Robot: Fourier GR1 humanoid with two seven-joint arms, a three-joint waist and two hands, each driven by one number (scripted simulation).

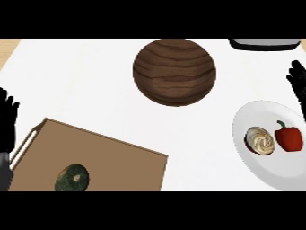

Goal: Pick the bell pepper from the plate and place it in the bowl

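Right hand (pixel 305 96) shows at the right edge of the view, black fingers straight and spread, holding nothing. It hangs over the right rim of a white plate (pixel 261 168) that sits on the white counter (pixel 82 81). On the plate lies a red bell pepper (pixel 289 139) with its green stem pointing up and away from the robot, so its long axis runs roughly front to back. The pepper lies just below and slightly left of the right hand's fingers, near them but apart. Beside the pepper on its left rests a round swirled pastry (pixel 261 140), close enough to crowd a grasp from that side.

A dark wooden bowl (pixel 174 72) stands well apart, up and to the left of the plate, near the middle of the counter.

Left hand (pixel 0 122) rests open at the left edge, fingers up, far from the plate. The right hand is plainly the nearer one for the pick.
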